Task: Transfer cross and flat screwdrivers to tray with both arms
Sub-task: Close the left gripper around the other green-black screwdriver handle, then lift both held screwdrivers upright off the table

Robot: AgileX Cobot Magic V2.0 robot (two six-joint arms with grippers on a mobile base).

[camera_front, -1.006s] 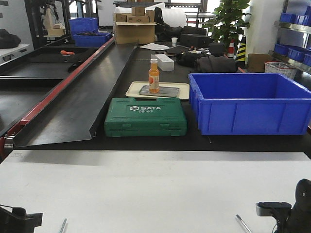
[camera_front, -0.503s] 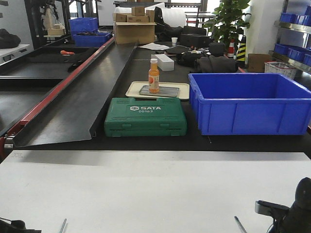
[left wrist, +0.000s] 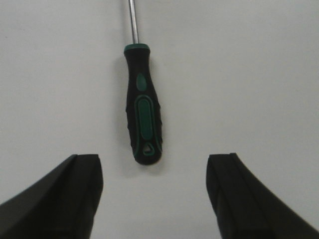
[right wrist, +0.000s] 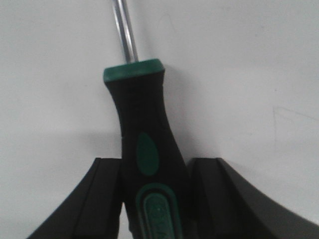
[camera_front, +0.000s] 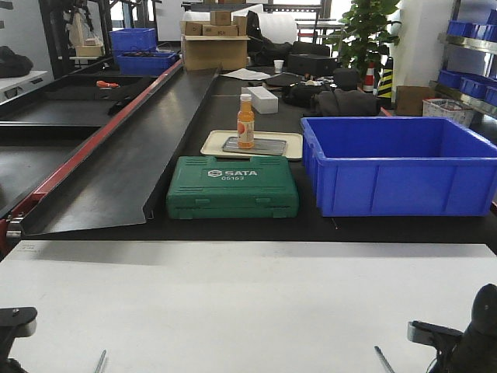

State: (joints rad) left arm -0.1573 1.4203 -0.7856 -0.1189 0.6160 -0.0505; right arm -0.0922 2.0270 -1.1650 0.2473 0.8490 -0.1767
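Observation:
One black-and-green screwdriver [left wrist: 143,112] lies on the white table, its shaft pointing away. My left gripper [left wrist: 154,191] is open just behind the handle's butt, touching nothing. My right gripper [right wrist: 155,199] is shut on the handle of the other screwdriver [right wrist: 144,144]. In the front view only the two thin shafts show, one at the lower left [camera_front: 100,360] and one at the lower right [camera_front: 384,359], beside my left arm [camera_front: 14,322] and right arm [camera_front: 466,342]. The grey metal tray [camera_front: 268,146] sits far back on a beige tray.
An orange bottle [camera_front: 245,122] stands on the grey tray. A green SATA case [camera_front: 232,186] and a deep blue bin [camera_front: 396,165] sit between the white table [camera_front: 248,303] and the tray. A long black chute [camera_front: 132,148] runs along the left.
My left arm dipped low in the front view and has come back up at the lower left. The right-hand shaft has shifted slightly left. The right arm has barely moved.

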